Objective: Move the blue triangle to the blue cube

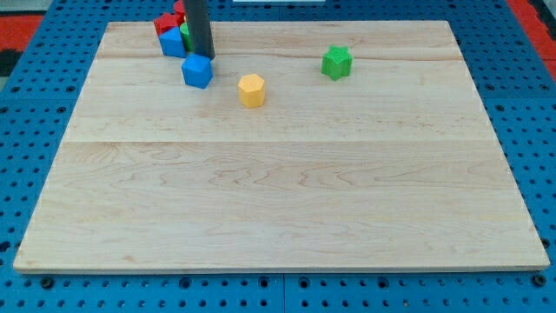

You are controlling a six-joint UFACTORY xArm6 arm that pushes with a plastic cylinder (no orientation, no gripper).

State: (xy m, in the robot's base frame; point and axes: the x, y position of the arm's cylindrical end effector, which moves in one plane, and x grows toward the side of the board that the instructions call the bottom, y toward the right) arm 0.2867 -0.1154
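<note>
My tip (203, 56) rests on the board near the view's top left. A blue block that looks like a cube (197, 71) lies just below the tip, touching it or nearly so. A second blue block (172, 42), whose shape I cannot make out for sure, sits just left of the rod. It lies in a tight cluster with a red block (164, 23), another red block (178, 9) and a green block (184, 35) that the rod partly hides.
A yellow hexagonal block (251, 89) lies right of and below the blue cube. A green star-like block (336, 62) lies further to the view's right. The wooden board (278, 191) rests on a blue pegboard table.
</note>
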